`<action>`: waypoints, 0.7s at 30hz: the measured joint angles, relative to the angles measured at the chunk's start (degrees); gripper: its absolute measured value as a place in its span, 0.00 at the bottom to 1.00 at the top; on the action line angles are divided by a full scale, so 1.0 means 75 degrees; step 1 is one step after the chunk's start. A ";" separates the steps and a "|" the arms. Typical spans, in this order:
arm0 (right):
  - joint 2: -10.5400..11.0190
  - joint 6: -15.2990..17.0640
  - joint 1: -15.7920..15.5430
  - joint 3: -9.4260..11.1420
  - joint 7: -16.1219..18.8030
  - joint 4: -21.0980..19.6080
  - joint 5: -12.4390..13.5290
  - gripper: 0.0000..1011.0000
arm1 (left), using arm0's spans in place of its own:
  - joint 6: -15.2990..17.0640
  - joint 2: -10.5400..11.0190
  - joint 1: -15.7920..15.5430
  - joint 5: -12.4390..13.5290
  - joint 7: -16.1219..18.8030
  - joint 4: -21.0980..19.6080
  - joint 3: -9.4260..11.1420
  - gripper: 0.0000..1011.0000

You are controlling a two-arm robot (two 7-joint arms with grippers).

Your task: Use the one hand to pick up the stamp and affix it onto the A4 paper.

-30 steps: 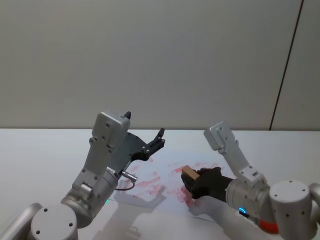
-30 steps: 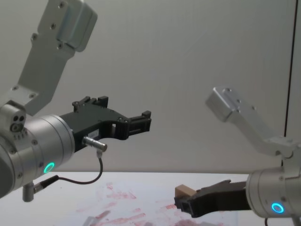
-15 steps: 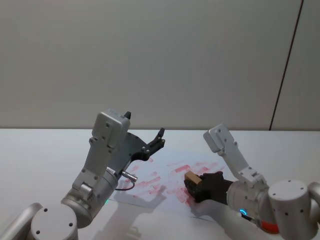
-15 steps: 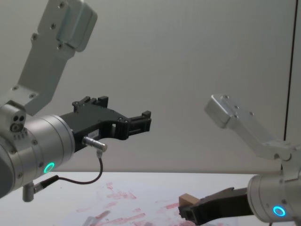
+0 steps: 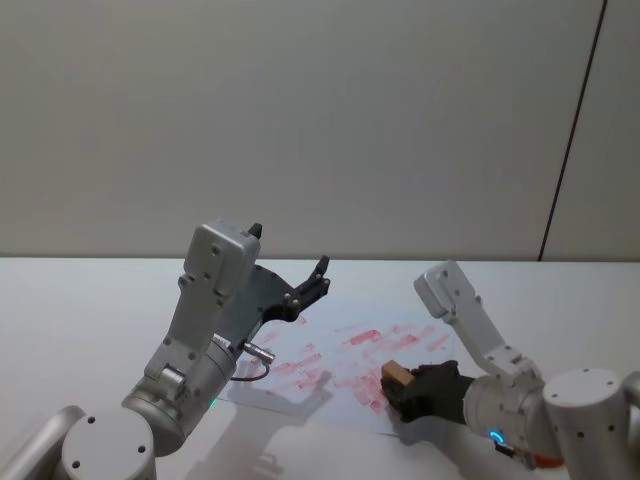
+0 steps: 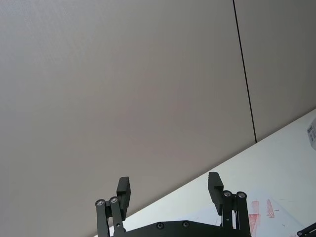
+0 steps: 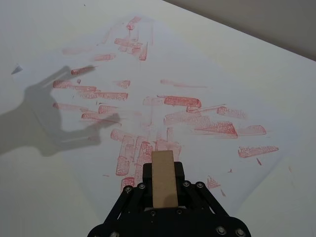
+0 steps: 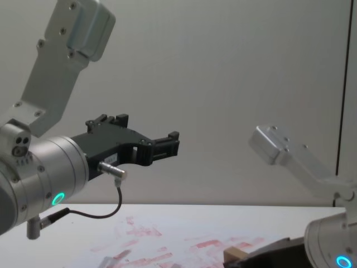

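- Right tool (image 7: 163, 171): black, hinged metal fingers on a silver cylindrical wrist with a blue ring light. It is clenched on the stamp, one finger against each long side.
- Stamp (image 7: 163, 178): a small rectangular block with a pale tan, matt, wood-like surface. Its long axis runs along the fingers, and its far end projects just past the fingertips.
- A4 paper (image 7: 212, 84): a thin white sheet lying flat on the counter. It is covered with red-pink marks (image 7: 182, 101), some crisp bars and others smeared streaks.
- Position of the stamp: it is held low over the near-right part of the sheet, just beside a dense cluster of marks. The head view places it close to the sheet's near edge. Whether its underside touches the paper cannot be told.
- Counter (image 5: 80, 300): a smooth, matt white surface.
- Left tool (image 6: 169, 191): black, flat-plated fingers on a silver wrist with a green ring light and a looping black cable. It is released, with the jaws spread wide, and is raised well above the counter. It casts a hand-shaped shadow on the paper's near-left part.
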 joint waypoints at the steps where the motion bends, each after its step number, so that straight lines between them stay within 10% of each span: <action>1: 0.0005 0.0017 -0.0007 0.0000 -0.0001 -0.0007 0.0000 0.22 | 0.0000 0.0000 0.0000 0.0000 0.0000 0.0000 0.0000 0.99; 21: 0.0059 0.0085 -0.0077 0.0038 -0.0018 -0.0107 0.0123 0.22 | 0.0000 0.0000 0.0000 0.0000 0.0000 0.0000 0.0000 0.99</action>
